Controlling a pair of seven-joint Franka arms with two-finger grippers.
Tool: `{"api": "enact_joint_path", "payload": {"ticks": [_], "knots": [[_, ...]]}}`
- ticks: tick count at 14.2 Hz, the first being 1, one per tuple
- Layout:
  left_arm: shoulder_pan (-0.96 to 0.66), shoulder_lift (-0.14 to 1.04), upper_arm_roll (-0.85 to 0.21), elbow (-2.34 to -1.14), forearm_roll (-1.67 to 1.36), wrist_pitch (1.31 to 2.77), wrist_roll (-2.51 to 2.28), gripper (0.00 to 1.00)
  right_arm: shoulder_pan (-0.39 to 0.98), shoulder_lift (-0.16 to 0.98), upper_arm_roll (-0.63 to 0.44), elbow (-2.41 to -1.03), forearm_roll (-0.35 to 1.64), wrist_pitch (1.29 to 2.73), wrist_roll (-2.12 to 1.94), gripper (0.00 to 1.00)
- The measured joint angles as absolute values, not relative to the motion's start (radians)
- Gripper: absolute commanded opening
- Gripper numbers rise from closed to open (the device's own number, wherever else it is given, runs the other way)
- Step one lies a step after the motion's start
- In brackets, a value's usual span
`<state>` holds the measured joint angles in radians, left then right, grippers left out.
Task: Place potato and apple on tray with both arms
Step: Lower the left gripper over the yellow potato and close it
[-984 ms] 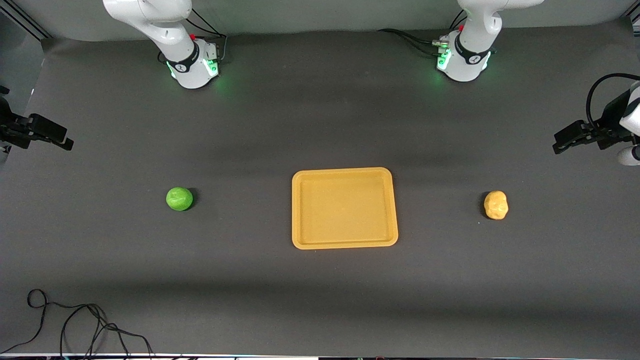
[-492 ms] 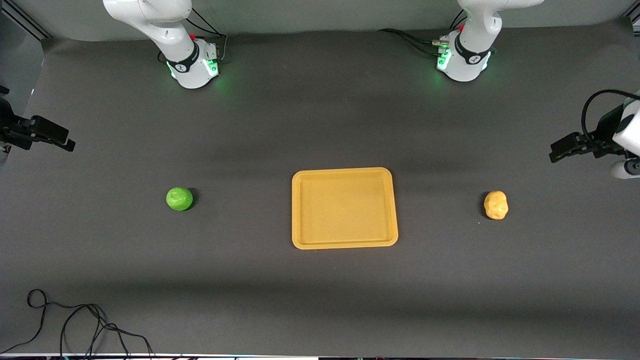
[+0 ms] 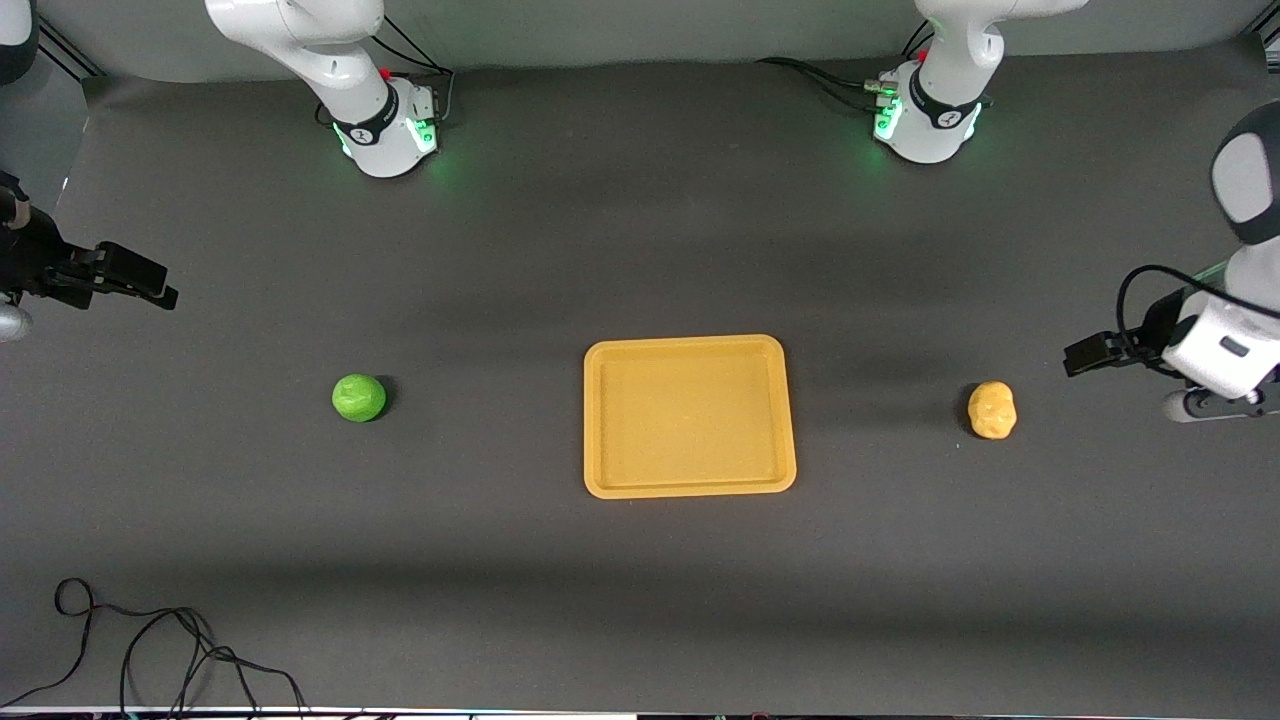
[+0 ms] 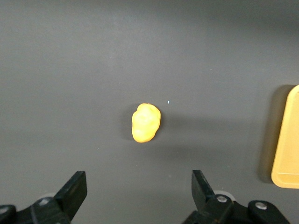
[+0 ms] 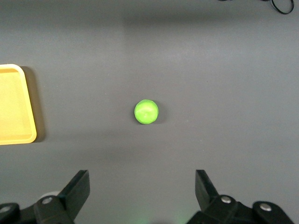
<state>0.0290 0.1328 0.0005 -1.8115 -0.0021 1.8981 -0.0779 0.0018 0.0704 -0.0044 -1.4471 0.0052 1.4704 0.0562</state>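
Observation:
The yellow-orange tray [image 3: 600,420] lies empty at the table's middle. The lumpy yellow potato [image 3: 992,410] lies on the mat toward the left arm's end; it also shows in the left wrist view [image 4: 145,122]. The green apple [image 3: 358,397] lies toward the right arm's end and shows in the right wrist view [image 5: 146,112]. My left gripper [image 3: 1082,357] hangs open and empty above the mat, beside the potato. My right gripper [image 3: 150,283] hangs open and empty above the mat at the right arm's end, apart from the apple. The tray's edge shows in both wrist views [image 4: 287,140] [image 5: 14,107].
A black cable [image 3: 150,650] lies coiled on the mat at the near corner by the right arm's end. The two arm bases [image 3: 385,125] [image 3: 925,115] glow green at the table's back edge.
My left gripper has come in and down toward the potato. My right gripper has shifted a little inward toward the apple. The fruits and tray have not moved.

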Motion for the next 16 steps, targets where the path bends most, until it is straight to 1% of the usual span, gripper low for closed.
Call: {"api": "enact_joint_path", "payload": {"ticks": [4, 8, 11, 13, 16], "knots": [[0.029, 0.157, 0.0, -1.916, -0.002, 2.049, -0.078, 1.0, 0.001, 0.069, -0.009, -1.447, 0.005, 1.47, 0.056, 1.0], [0.028, 0.213, 0.0, -2.045, -0.002, 2.265, -0.078, 1.0, 0.001, 0.068, -0.011, -1.449, 0.005, 1.469, 0.058, 1.0], [0.028, 0.276, 0.0, -2.132, -0.002, 2.456, -0.078, 1.0, 0.0, 0.067, -0.012, -1.451, 0.005, 1.469, 0.058, 1.0], [0.028, 0.319, 0.0, -2.161, -0.002, 2.532, -0.078, 1.0, -0.001, 0.065, -0.014, -1.451, 0.005, 1.469, 0.058, 1.0], [0.028, 0.384, 0.0, -2.168, -0.002, 2.612, -0.078, 1.0, -0.005, 0.064, -0.016, -1.451, 0.005, 1.469, 0.058, 1.0]]}}
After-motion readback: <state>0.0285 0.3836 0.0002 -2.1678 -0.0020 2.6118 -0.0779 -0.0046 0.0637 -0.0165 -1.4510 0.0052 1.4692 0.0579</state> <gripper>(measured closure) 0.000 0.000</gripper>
